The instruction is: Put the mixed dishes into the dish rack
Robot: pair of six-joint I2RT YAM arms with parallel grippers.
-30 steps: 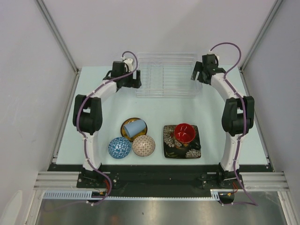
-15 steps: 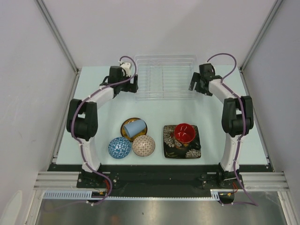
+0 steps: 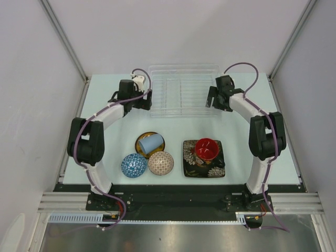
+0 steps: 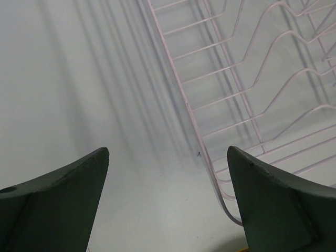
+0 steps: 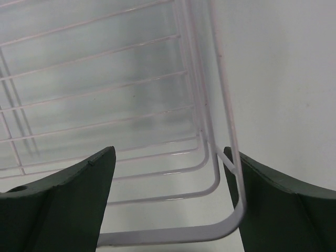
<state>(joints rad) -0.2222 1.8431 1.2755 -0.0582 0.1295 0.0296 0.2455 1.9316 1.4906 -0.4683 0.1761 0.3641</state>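
Dish rack (image 3: 184, 86) was noted at the far middle of the table (image 3: 236, 131). Left gripper (image 4: 168, 157) was seen wide open at the rack's left end, and right gripper (image 5: 168, 155) wide open at its right end. Nothing was clamped by either. Toward the arm bases, the cup (image 3: 150, 142) was lying on the yellow plate (image 3: 158, 151). The blue bowl (image 3: 134, 165) and beige bowl (image 3: 161, 163) were overturned side by side. The mug (image 3: 207, 149) was seated on the black plate (image 3: 190, 160).
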